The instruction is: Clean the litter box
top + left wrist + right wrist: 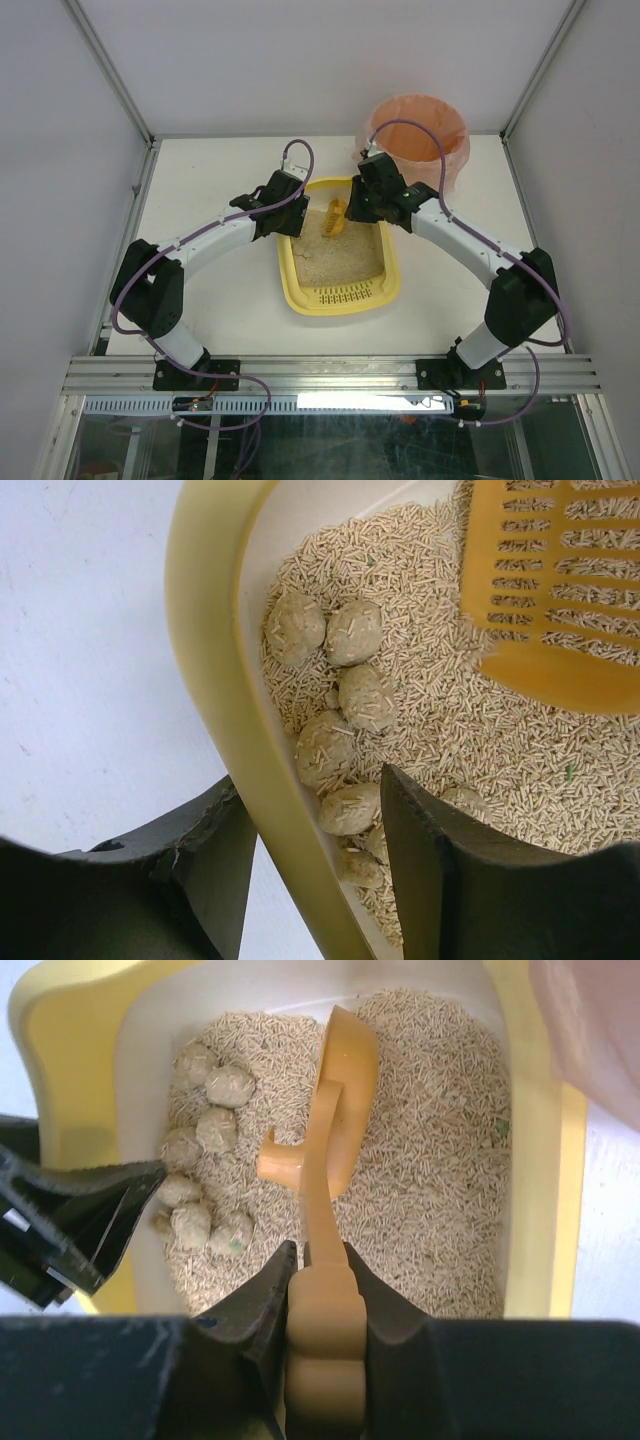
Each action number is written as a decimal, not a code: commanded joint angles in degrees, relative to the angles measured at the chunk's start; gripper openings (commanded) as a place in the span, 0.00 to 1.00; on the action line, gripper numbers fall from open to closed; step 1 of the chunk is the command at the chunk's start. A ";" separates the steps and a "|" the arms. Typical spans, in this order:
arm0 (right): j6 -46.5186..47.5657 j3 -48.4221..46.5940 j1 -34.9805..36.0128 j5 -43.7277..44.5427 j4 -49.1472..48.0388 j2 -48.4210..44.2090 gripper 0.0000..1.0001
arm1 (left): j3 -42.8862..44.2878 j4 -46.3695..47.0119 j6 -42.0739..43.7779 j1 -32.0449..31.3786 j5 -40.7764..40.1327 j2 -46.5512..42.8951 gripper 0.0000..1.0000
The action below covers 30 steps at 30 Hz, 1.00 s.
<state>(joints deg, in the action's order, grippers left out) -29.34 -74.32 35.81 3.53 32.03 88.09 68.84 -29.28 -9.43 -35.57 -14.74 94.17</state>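
the top external camera is fixed above and behind the arm bases. it faces down and forward from afar, covering the table (200,300), both arms and the whole litter box (287,270). the left wrist camera looks at close range past the left gripper (310,780) along the box's side wall. the right wrist camera looks down past the right gripper (320,1250) along the scoop (345,1090) into the box. both wrist views share the clumps (352,632), the scoop and the surrounding litter.
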 commanded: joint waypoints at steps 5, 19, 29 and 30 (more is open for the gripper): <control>3.18 -4.42 -0.09 5.72 -7.87 4.07 0.20 | 1.56 2.61 0.53 -0.75 2.83 -0.17 0.50; 2.01 4.08 1.11 15.91 -25.25 1.81 0.22 | 1.90 2.41 0.47 -0.81 3.16 0.31 0.50; -2.70 15.73 1.57 19.20 -42.41 -2.53 0.20 | 1.91 2.29 0.51 -0.76 3.12 0.14 0.50; -2.73 16.46 1.75 19.68 -43.19 -2.92 0.18 | 1.91 2.28 0.52 -0.80 3.14 0.16 0.50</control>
<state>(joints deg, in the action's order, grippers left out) -30.15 -60.45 37.06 18.94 -0.97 88.42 68.86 -29.28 -9.41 -35.57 -14.76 94.28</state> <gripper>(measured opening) 0.221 0.505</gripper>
